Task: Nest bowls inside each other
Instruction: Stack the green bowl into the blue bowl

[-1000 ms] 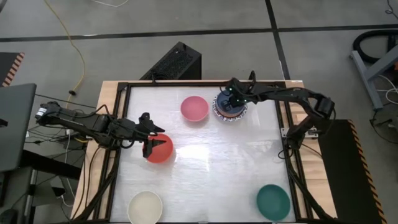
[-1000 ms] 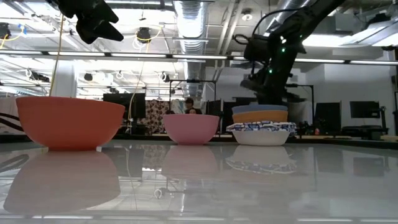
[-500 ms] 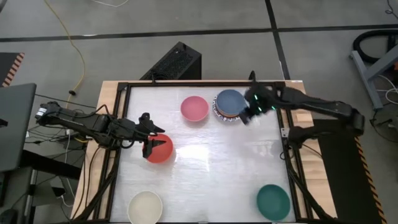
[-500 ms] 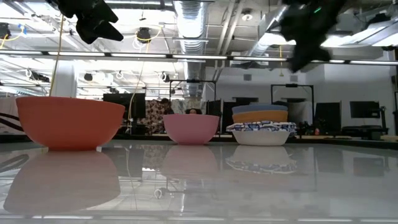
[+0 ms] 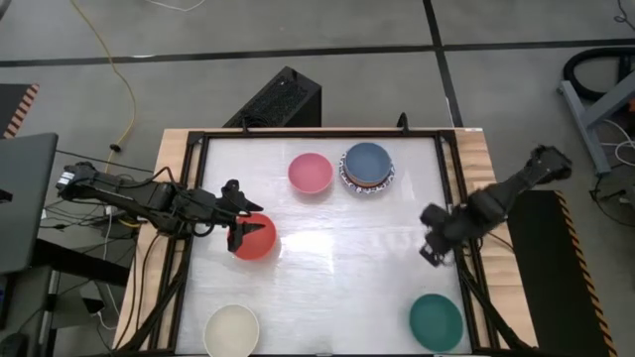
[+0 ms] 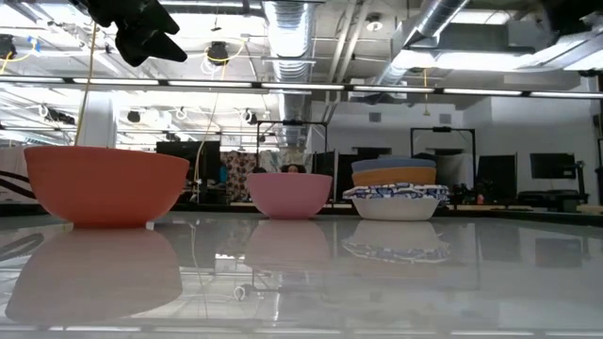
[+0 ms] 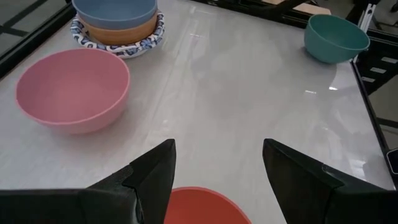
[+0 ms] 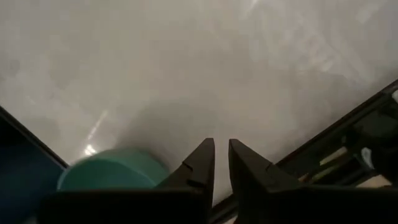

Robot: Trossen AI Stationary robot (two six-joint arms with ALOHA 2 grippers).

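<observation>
White tabletop [image 5: 327, 258]: left claw [image 7: 217, 165] wide over half-cropped red bowl [image 7: 199, 208]; right claw [image 8: 221, 163] narrow.

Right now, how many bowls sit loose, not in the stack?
4. Pink bowl beside the stack at the far edge; red bowl under the left gripper; cream bowl near left corner; teal bowl near right corner.

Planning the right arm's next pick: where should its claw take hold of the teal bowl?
Probably the rim. The teal bowl sits upright, mouth up and alone, so the right claw could drop from above with one finger inside, one outside its thin wall, on the side facing that arm.
</observation>
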